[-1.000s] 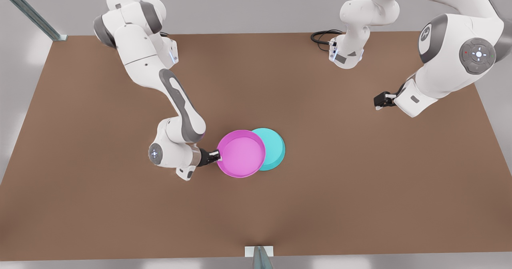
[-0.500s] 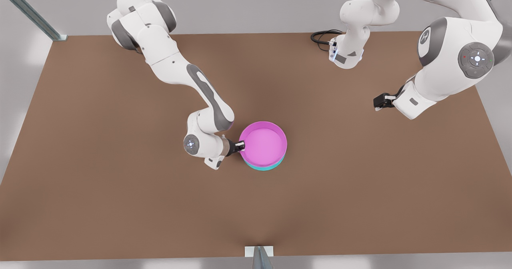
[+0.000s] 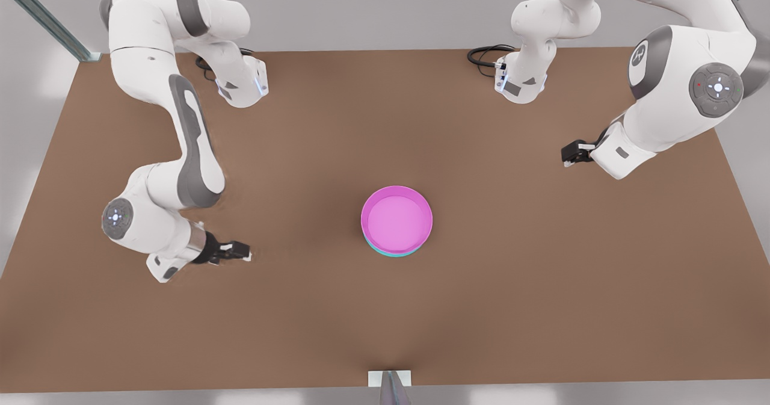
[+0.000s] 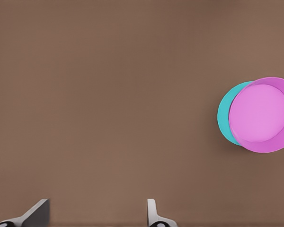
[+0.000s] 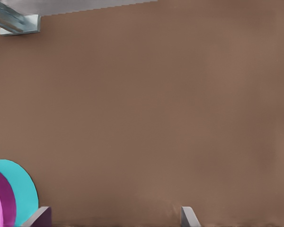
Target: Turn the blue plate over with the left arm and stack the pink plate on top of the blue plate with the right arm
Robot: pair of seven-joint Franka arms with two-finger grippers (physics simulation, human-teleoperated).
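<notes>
Magenta-pink plastic, round and shallow with a low rim and a paler inside, the pink plate (image 3: 396, 217) sits mouth-up on the cyan-turquoise round plastic blue plate (image 3: 394, 252), which peeks out as a thin crescent at the stack's 6 o'clock edge. The pair rests near the middle of the brown table (image 3: 511, 302). Centred like this, the stack looks finished; whether the blue plate is base-up cannot be told.

At about 8 o'clock from the stack, well apart, the right gripper (image 3: 240, 253) hangs low, its jaws spread wide and empty, presumably to clear the rim. Its wrist view shows the fingers (image 5: 188, 216) parted.

At about 2 o'clock, farther off, the left gripper (image 3: 568, 153) waits, fingers (image 4: 38, 210) likewise wide and empty.

No brand, label or writing can be read anywhere.
</notes>
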